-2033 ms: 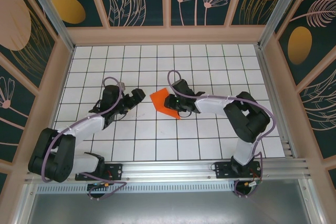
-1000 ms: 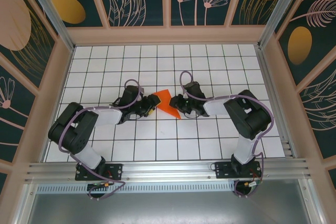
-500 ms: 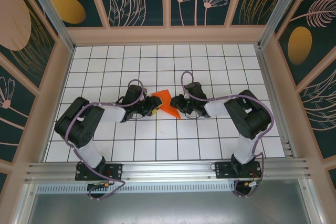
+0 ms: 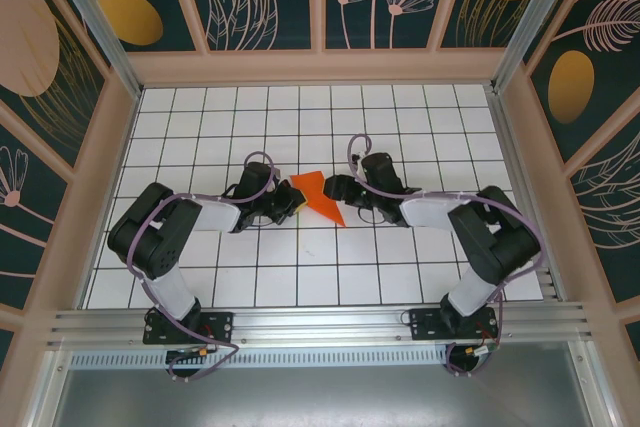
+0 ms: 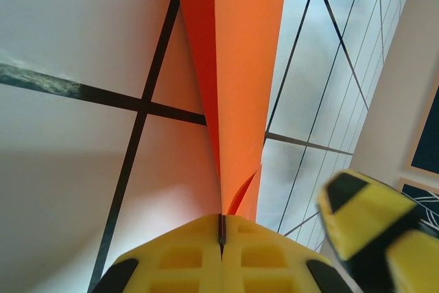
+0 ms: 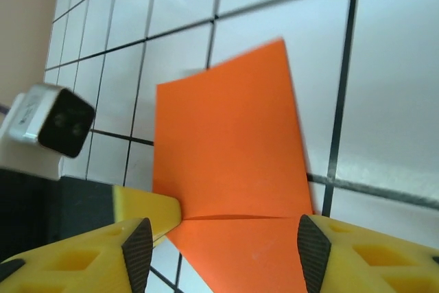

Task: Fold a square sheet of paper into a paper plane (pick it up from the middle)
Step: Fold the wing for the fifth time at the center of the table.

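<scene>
Nearest you, your left gripper was clenched on one end of the thin bright orange folded sheet of paper, while your right gripper stood released, jaws straddling the sheet without clamping it. The paper lay mid-table on the white grid tabletop, between both claws. It looked light, limp and easily creased, so I'd judge a pinch on the folded spine safest. Its long axis ran diagonally, with the tip toward the near right.
</scene>
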Tool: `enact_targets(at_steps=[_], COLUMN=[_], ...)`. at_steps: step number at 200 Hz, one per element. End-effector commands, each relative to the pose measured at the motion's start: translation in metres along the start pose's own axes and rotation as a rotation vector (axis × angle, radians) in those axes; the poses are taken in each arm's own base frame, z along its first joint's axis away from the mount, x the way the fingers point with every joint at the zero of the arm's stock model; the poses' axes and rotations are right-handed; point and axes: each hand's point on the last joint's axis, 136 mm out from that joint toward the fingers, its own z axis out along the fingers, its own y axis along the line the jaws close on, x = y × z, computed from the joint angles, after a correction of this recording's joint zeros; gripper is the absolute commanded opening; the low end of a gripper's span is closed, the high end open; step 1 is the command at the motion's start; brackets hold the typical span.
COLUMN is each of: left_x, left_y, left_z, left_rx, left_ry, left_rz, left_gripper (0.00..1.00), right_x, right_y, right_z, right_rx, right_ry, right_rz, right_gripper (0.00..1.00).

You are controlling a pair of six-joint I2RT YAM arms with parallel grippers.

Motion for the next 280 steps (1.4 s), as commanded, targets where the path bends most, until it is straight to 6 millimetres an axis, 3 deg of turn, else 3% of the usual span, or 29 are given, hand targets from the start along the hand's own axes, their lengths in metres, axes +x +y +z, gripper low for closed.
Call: enact_targets(at_steps=[1,43,107,153,220,280], left_x=[-0.002,-0.002,-0.002,0.0,-0.001,0.0], left_y=[-0.013,-0.016,-0.021,-0.024,-0.022,-0.02], left_z=[-0.001,-0.003,-0.003,-0.003,-0.003,-0.003], left_rx=[0.026,0.022,0.024,0.035,0.02,0.011], left_ry=[-0.007,-0.007,0.002,0.012,0.01,0.011], left_rz=[0.018,0.017,0.009,0.007,-0.001,-0.004], left_gripper=[0.0,0.0,0.0,0.02,0.02,0.03], right_x=[-0.001,0.017,0.042,0.047,0.043,0.045], right_y=[0.007,0.003,0.027,0.023,0.019,0.021], right_z=[-0.012,-0.006,0.002,0.017,0.035,0.044], right_rx=[0.047,0.096,0.086,0.113,0.162,0.155], right_ry=[-0.095,-0.09,-0.154,-0.15,-0.165,-0.174], right_rz=[-0.275,-0.567,-0.992,-1.095,-1.172,-1.193], right_gripper=[0.61,0.61,0.59,0.5,0.49,0.37])
